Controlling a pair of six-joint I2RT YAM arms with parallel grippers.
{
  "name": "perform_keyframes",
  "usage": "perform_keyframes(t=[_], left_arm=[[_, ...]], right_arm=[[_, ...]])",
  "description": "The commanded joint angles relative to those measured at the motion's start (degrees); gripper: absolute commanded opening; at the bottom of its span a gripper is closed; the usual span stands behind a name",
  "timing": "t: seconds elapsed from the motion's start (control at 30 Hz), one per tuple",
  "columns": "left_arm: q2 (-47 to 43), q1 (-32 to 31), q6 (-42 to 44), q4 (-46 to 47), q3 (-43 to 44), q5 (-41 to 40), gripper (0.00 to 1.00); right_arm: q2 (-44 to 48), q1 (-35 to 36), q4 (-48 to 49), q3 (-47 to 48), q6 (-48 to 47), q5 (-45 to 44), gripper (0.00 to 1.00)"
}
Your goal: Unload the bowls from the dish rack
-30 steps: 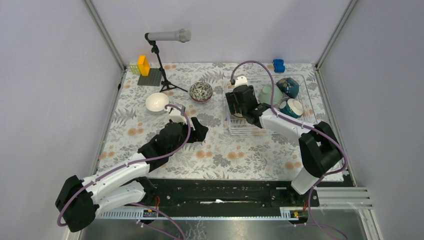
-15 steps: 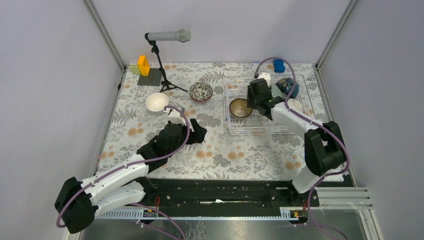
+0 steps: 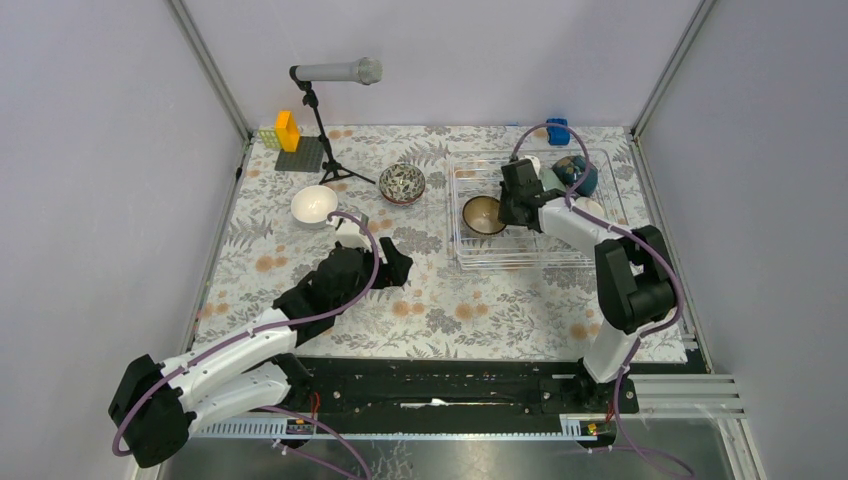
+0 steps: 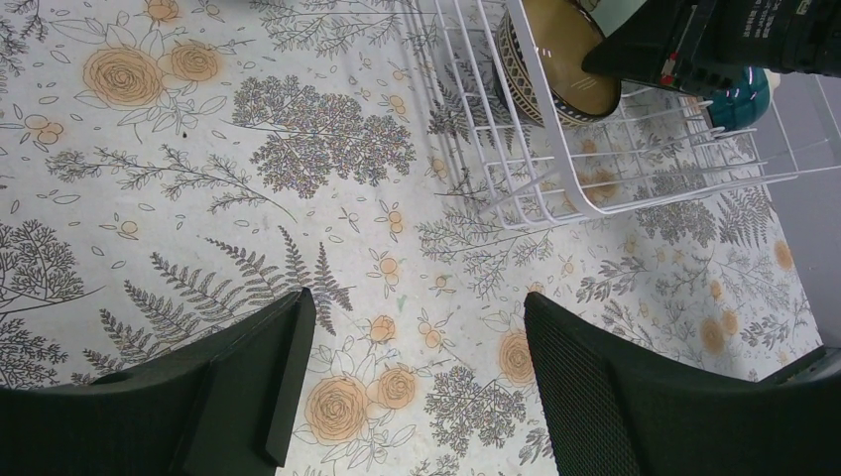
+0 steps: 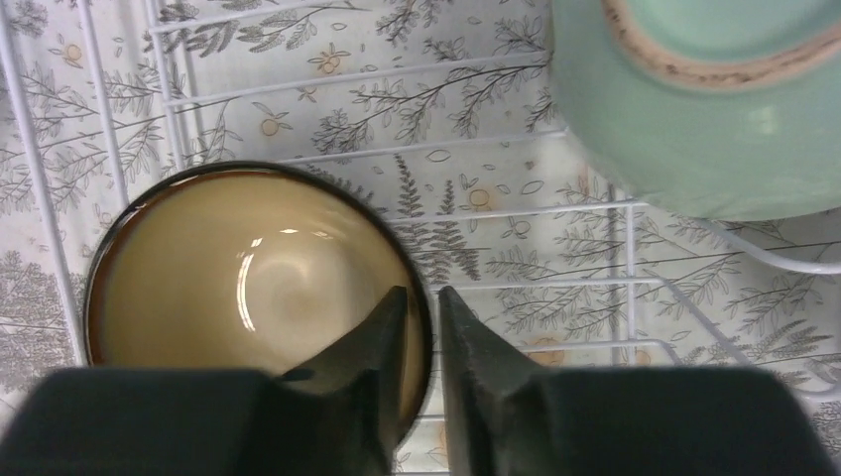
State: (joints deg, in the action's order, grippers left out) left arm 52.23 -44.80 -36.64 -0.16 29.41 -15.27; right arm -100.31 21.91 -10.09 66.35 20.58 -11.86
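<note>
The dark brown round ceramic bowl (image 5: 258, 288) sits in the white wire dish rack (image 3: 520, 250), its rim pinched by the right gripper (image 5: 421, 297), one finger inside, one outside.

I can read no text, brand or number in any of my views. Small marks on the right arm's black housing (image 4: 739, 40) are too blurred to read.

blocked: mint green bowl (image 5: 714, 129) close beside brown bowl (image 5: 238, 278) in dish rack (image 3: 520, 252) | free: table (image 3: 440, 295) left of rack
</note>
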Motion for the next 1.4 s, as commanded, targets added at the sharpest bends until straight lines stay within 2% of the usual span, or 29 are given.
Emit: perform_keyframes(t=[0.0,0.03,0.27,0.43,0.6,0.73,0.87,1.13,1.37], left_arm=[[-0.46,0.11,0.51,1.78,0.11,-1.33,0.82],[-0.33,0.12,0.50,1.75,0.12,-1.34,0.82],[0.27,0.11,0.60,2.17,0.51,-1.92,0.82],[0.98,0.11,0.42,2.81,1.28,-2.29,0.82],[1.47,0.13,1.02,2.35,2.59,-2.55,0.82],[0.82,0.12,1.46,1.46,3.32,-3.38,0.82],[-1.04,0.06,1.75,0.32,3.58,-6.40,0.82],[-9.16,0.13,4.58,-4.49,3.87,-15.68,0.84],[-16.22,0.13,3.09,-9.06,2.97,-22.77,0.85]], right_arm=[[-0.05,0.30,-1.75,3.16,0.50,0.84,0.11],[0.29,0.30,-1.90,3.17,0.25,0.56,0.07],[8.37,0.32,-3.37,2.50,0.06,-8.24,0.00],[14.60,0.28,-3.54,3.41,0.67,-8.82,0.00],[20.87,0.36,-0.16,3.44,-0.20,-0.55,0.01],[22.89,0.68,2.93,3.73,-1.06,13.50,0.01],[20.51,3.48,2.91,6.34,-2.03,19.50,0.01],[8.43,12.86,1.48,15.02,-4.14,21.60,0.01],[-3.50,18.04,3.65,21.52,-1.95,22.35,0.02]])
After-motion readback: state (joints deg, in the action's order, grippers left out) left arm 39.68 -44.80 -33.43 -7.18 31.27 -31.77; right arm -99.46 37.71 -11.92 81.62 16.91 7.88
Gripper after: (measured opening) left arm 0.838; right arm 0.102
